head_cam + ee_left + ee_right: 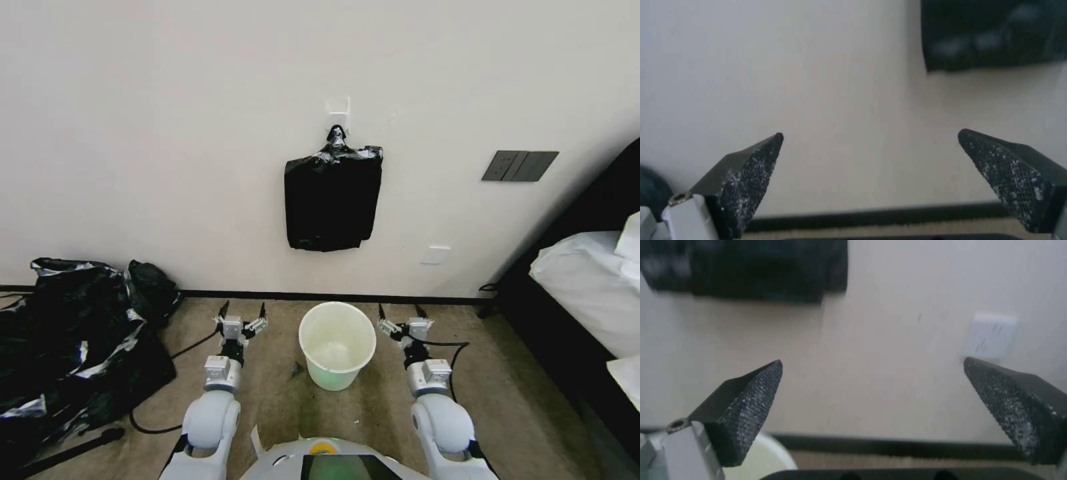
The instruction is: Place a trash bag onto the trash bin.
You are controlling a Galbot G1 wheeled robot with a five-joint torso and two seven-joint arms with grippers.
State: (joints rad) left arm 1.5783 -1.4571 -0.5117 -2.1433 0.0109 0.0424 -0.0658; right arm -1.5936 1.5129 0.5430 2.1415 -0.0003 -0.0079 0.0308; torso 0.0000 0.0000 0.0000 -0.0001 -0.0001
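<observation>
Each arm is glossy white, with a rounded bulbous shell at the forearm, then a silver-grey metal block at the wrist, then a narrow black neck. A black cable loops beside the right wrist block.

The left gripper (243, 311) and right gripper (401, 312) have small silver-white bodies with two thin black fingers apiece.

Up close, the left fingers (749, 176) are dark wedges tapering to a point; their inner faces carry a fine cross-hatched texture flecked with white specks. A pale mount behind one jaw holds a socket screw (679, 198). The right fingers (751, 400) match, with the same screw (677, 424).

The torso top is white with a yellow-green mark.
</observation>
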